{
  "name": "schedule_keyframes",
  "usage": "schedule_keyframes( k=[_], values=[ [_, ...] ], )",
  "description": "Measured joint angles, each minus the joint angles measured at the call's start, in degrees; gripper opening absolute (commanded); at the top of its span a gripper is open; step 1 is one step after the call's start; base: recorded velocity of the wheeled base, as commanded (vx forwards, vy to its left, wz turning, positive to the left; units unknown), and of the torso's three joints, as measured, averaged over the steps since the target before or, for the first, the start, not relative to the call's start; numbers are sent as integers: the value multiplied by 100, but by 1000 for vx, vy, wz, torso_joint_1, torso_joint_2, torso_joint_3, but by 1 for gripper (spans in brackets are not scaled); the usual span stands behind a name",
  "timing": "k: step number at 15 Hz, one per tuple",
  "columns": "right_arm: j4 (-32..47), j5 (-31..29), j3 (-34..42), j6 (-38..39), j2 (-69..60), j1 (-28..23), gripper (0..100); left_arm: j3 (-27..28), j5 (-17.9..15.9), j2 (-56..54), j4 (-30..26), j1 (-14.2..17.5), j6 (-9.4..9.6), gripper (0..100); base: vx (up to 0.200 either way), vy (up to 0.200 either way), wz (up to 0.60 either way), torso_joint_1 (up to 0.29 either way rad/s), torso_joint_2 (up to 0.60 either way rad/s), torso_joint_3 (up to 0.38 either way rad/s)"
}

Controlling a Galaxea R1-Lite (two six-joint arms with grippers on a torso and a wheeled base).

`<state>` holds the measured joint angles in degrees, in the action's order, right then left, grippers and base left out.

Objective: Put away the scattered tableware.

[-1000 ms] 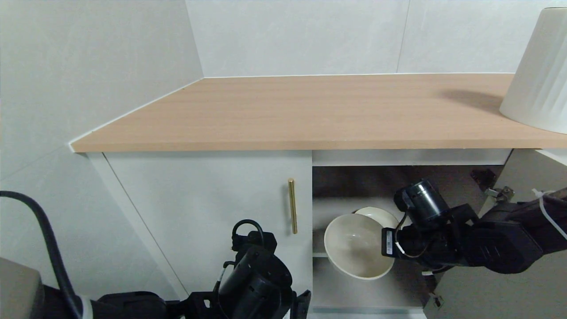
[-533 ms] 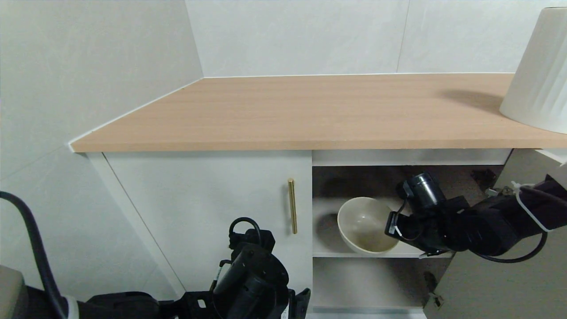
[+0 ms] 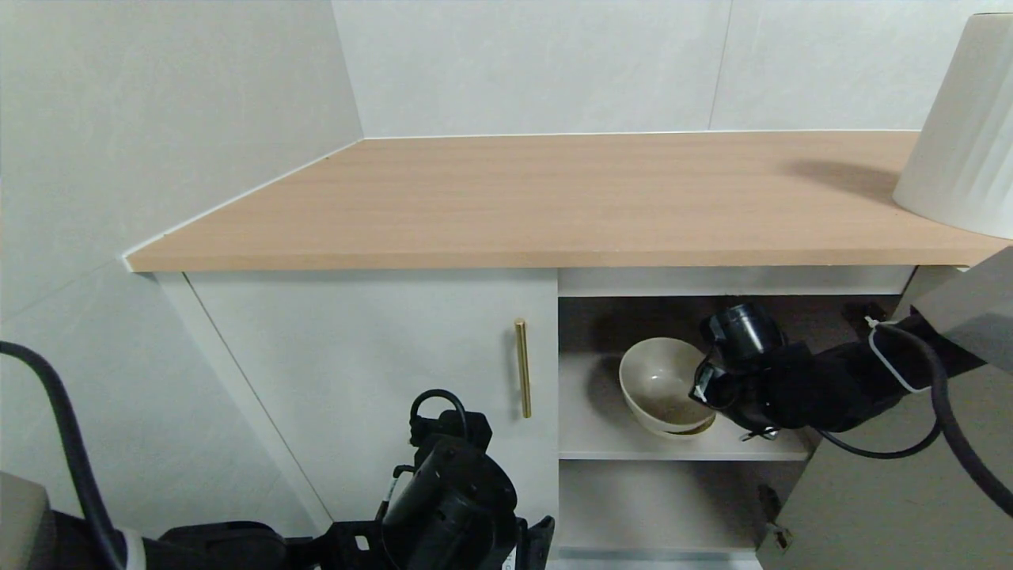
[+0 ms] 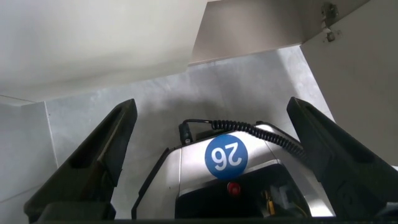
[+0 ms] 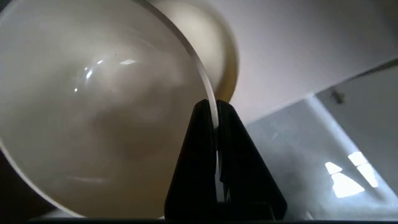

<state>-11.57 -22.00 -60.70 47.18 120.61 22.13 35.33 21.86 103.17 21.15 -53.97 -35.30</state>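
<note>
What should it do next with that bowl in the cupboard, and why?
Probably ease the bowl down flat onto the dish beneath. The right gripper pinches its rim, and it hangs tilted just above the shelf.

Soft, even light covers the bench (image 3: 554, 198), where the lampshade (image 3: 961, 134) throws a faint shadow toward 9 o'clock. The cupboard (image 3: 633, 321) is dim inside, the bowl (image 3: 661, 380) shadowing the shelf (image 3: 586, 427) at its 9 o'clock; small glints mark its inner wall.
</note>
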Motion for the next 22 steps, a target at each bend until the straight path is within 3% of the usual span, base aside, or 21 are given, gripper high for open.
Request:
schedule_keyframes(
  k=[15, 16, 22],
  values=[
    [-68, -137, -503, 206, 763, -236, 0, -5, 0, 11, 0, 9, -2, 100, 0, 0, 0, 0, 0, 0],
    [-66, -134, -503, 200, 772, -236, 100, -5, 1, 11, 2, 6, 0, 100, 0, 0, 0, 0, 0, 0],
    [-57, -98, -479, 197, 772, -221, 100, 0, 1, 11, 2, 11, 0, 100, 0, 0, 0, 0, 0, 0]
  ],
)
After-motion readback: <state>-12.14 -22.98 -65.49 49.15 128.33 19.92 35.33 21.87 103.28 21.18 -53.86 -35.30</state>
